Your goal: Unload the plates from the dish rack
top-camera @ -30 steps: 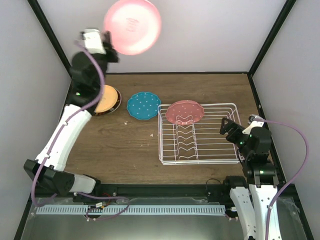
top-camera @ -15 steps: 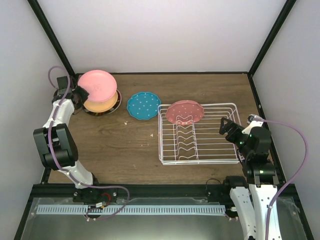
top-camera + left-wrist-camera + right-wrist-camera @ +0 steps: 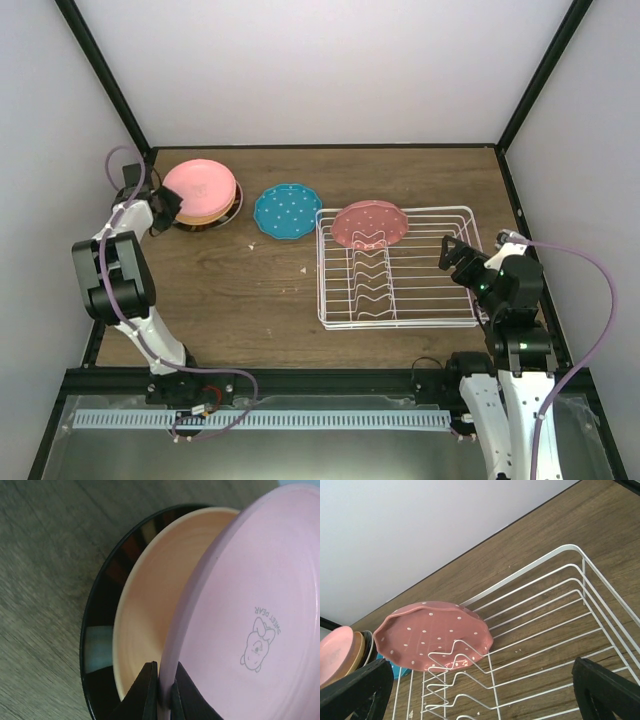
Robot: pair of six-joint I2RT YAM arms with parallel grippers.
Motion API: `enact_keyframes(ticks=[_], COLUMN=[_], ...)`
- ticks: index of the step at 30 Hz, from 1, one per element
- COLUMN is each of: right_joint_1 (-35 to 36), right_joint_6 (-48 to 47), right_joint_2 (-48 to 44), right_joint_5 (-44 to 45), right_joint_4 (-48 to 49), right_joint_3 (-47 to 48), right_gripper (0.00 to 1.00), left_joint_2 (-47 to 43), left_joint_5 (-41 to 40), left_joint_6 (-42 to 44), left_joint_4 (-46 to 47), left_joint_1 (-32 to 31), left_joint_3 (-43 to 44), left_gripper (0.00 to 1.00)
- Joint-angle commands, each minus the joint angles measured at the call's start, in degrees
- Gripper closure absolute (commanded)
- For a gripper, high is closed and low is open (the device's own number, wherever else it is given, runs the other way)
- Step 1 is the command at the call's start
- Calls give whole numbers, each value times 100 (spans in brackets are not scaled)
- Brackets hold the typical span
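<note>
Pinching the near rim of the plain pink plate (image 3: 250,605), the left pincer (image 3: 164,674) is closing both fingers on that edge, one on each face. I am reading the plate as tilted. The held edge is riding above the cream-orange plate (image 3: 150,605), and the rest of the disc is spreading away from the pincer over that plate. From above, the pink plate is covering most of the stack at the far left corner of the bench (image 3: 250,290). I cannot tell whether its far edge is already touching the plate beneath. In my judgement the coming move is turning on that tilt: the fingers should part now, letting the held rim drop and the disc settle onto the stack.

Over on my right, the right pincer (image 3: 452,255) is hanging wide open and holding nothing, above the right side of the rack (image 3: 430,300). Its fingers are pointing across the wires. One dotted pink plate (image 3: 432,635) is leaning on the dividers at the rack's far left end, tipped with its dotted face up. It lies ahead and left of the right pincer, which is the nearer of the two. A teal plate (image 3: 287,211) is lying flat on the bench between stack and rack.
</note>
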Motion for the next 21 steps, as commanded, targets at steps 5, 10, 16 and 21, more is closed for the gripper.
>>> enact_keyframes(ticks=[5,10,16,21], right_joint_1=[58,58,58,58], right_joint_6=[95,141,167,159], right_joint_2=[-91,-59,-5,31], right_joint_5=[87,83,68,55], right_joint_4=[-103,-42,33,71], right_joint_3=[130,111,59,42], right_gripper=[0,0,0,0], left_joint_2=[287,353,283,61], left_joint_5=[-14,6,-71,-481], left_joint_6=[-110,-151,-139,-103], left_joint_4=[152,124,-11,-319], left_joint_1=[39,42,63,90], left_joint_3=[8,1,73,582], left_gripper=[94,60,29,16])
